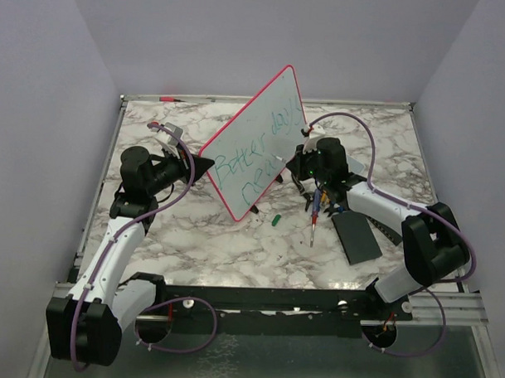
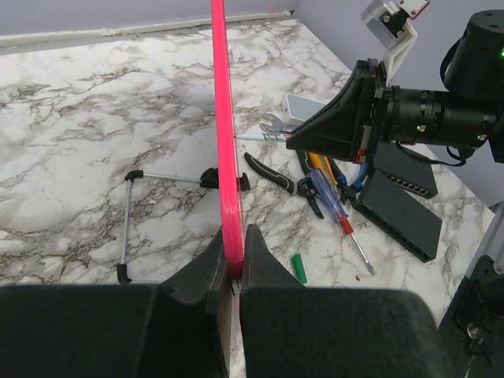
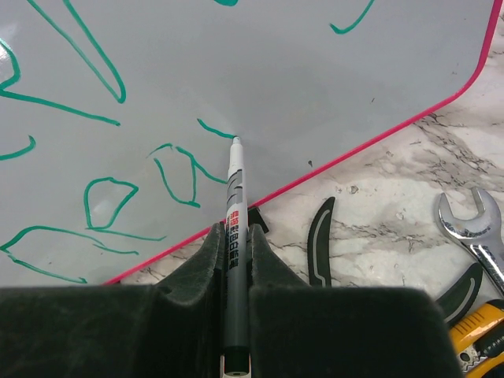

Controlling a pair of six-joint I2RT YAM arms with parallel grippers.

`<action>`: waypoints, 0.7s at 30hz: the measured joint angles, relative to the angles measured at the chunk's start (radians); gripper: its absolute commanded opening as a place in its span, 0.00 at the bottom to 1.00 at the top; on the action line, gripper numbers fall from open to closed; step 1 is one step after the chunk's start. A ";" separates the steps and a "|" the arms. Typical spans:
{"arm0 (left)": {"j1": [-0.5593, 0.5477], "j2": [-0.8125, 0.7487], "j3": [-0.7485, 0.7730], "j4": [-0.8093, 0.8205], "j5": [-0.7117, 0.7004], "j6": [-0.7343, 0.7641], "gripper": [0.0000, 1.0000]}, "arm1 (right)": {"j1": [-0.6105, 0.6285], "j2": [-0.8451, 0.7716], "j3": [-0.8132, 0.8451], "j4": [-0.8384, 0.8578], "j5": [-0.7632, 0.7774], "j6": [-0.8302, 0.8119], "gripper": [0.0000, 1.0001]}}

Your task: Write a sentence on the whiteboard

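Observation:
The whiteboard (image 1: 254,143) stands tilted on its lower edge in the middle of the marble table, green handwriting across its face. My left gripper (image 1: 205,167) is shut on the board's red-pink rim. In the left wrist view that rim (image 2: 223,118) runs edge-on up from between the jaws of the left gripper (image 2: 233,244). My right gripper (image 3: 235,236) is shut on a grey marker (image 3: 235,205). Its tip touches the whiteboard (image 3: 276,71) at the end of a green stroke in the lower line of writing. The marker's green cap (image 1: 276,220) lies on the table below the board.
A screwdriver (image 1: 315,216), pliers (image 2: 272,173), a wrench (image 3: 472,228) and a yellow utility knife (image 3: 480,339) lie under the right arm. A black pad (image 1: 356,237) sits right of them. A wire stand (image 2: 126,228) with black feet lies behind the board. A red pen (image 1: 167,98) rests at the back edge.

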 measured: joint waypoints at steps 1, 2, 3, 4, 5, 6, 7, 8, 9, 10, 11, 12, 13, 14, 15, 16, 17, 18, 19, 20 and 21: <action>0.000 0.000 0.000 0.000 0.000 0.000 0.00 | 0.000 0.001 0.000 0.000 0.002 0.000 0.01; 0.000 0.000 0.000 0.000 0.000 0.000 0.00 | 0.000 0.001 0.000 0.000 0.003 0.000 0.01; 0.000 0.000 0.000 0.000 0.000 0.000 0.00 | 0.000 0.002 0.000 0.000 0.005 0.000 0.01; 0.000 0.000 0.000 0.000 0.000 0.000 0.00 | 0.000 0.003 -0.001 0.000 0.006 0.002 0.01; 0.000 0.000 0.000 0.000 0.000 0.000 0.00 | 0.000 0.003 -0.003 0.000 0.008 0.005 0.01; 0.000 0.000 0.000 0.000 0.000 0.000 0.00 | 0.000 0.003 -0.006 0.000 0.010 0.007 0.01; 0.000 0.000 0.000 0.000 0.000 0.000 0.00 | 0.000 0.005 -0.010 0.001 0.011 0.009 0.01; 0.000 0.000 0.000 0.000 0.000 0.000 0.00 | 0.000 0.006 -0.016 0.001 0.013 0.012 0.01; 0.000 0.000 0.000 0.000 0.000 0.000 0.00 | 0.000 0.009 -0.021 0.001 0.014 0.015 0.00; 0.000 0.000 0.000 0.000 0.000 0.000 0.00 | 0.000 0.012 -0.027 0.000 0.016 0.016 0.00; 0.000 0.000 0.000 0.000 0.000 0.000 0.00 | 0.000 0.015 -0.033 0.000 0.017 0.017 0.00; 0.000 0.000 0.000 0.000 0.000 0.000 0.00 | 0.000 0.018 -0.038 0.000 0.018 0.018 0.00; 0.000 0.000 0.000 0.000 0.000 0.000 0.00 | 0.000 0.021 -0.041 -0.002 0.019 0.019 0.00; 0.000 0.000 0.000 0.000 0.000 0.000 0.00 | 0.000 0.023 -0.043 -0.003 0.021 0.019 0.01; 0.000 0.000 0.000 0.000 0.000 0.000 0.00 | 0.000 0.024 -0.045 -0.004 0.021 0.021 0.01; 0.000 0.000 0.000 0.000 0.000 0.000 0.00 | 0.000 0.026 -0.046 -0.005 0.022 0.023 0.01; 0.000 0.000 0.000 0.000 0.000 0.000 0.00 | 0.000 0.026 -0.046 -0.006 0.023 0.023 0.01; 0.000 0.000 0.000 0.000 0.000 0.000 0.00 | 0.000 0.026 -0.046 -0.006 0.023 0.023 0.01; 0.000 0.000 0.000 0.000 0.000 0.000 0.00 | 0.000 0.026 -0.046 -0.006 0.023 0.023 0.01; 0.000 0.000 0.000 0.000 0.000 0.000 0.00 | 0.000 0.026 -0.046 -0.006 0.023 0.023 0.01; 0.000 0.000 0.000 0.000 0.000 0.000 0.00 | 0.000 0.026 -0.046 -0.006 0.023 0.023 0.01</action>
